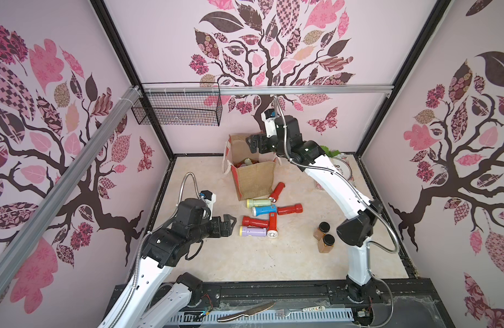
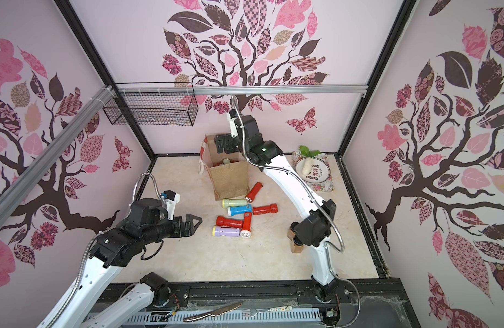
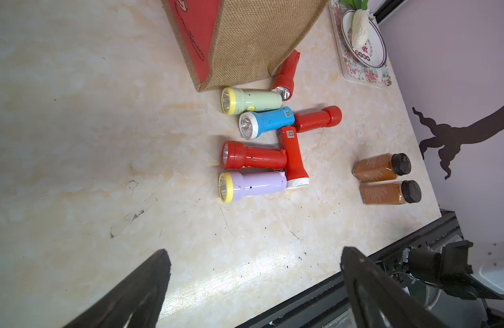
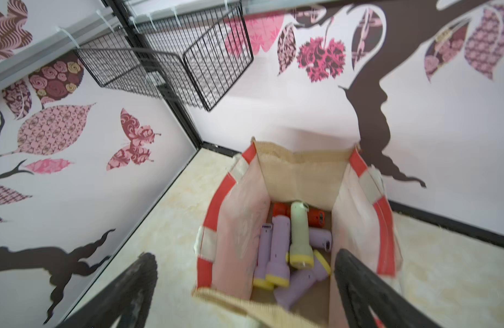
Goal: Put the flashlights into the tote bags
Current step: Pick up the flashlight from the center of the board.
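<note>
Lilac flashlight point(image 3: 256, 186) lies flat, lens facing the left gripper point(image 3: 255, 251), jaws apart; right gripper point(image 4: 244, 252) also gapes above the tote bag point(image 4: 299, 176).

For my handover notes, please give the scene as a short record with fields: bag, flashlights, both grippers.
tote bag: upright at the back of the table, top open
flashlights in bag: several, lilac, pale green, red
flashlights on table: seven, clustered in front of the bag
left gripper: open, empty, near the cluster
right gripper: open, empty, above the bag
</note>
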`<state>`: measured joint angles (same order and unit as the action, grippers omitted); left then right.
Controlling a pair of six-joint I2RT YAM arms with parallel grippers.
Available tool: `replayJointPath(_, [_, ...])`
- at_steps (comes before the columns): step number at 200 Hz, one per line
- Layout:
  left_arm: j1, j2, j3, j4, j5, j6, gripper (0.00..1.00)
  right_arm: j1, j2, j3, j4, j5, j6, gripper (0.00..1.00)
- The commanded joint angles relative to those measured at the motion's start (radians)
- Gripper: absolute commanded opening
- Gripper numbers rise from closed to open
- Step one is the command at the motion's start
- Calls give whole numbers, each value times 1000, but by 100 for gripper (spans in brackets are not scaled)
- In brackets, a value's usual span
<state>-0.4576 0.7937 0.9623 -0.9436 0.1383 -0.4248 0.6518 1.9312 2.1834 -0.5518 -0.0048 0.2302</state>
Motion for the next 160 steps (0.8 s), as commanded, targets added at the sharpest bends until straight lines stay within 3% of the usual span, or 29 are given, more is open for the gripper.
replayJointPath(1, [4, 42, -37, 55, 53, 17, 96, 2, -169, -166, -107, -10, 35, 100])
replayJointPath(50, [-23, 137, -141, 235, 102, -69, 91, 0, -411, -540, -177, -27, 69, 100])
replayJointPath(88, [-111, 262, -121, 295, 24, -108, 86, -6, -546, -808, -114, -84, 107, 100])
replayJointPath(123, [-166, 399, -59, 325, -20, -117, 83, -70, -614, -914, -114, -142, 37, 100])
replayJointPath(160, [-170, 482, -34, 386, -49, -38, 82, -148, -698, -1001, -106, -232, -43, 100])
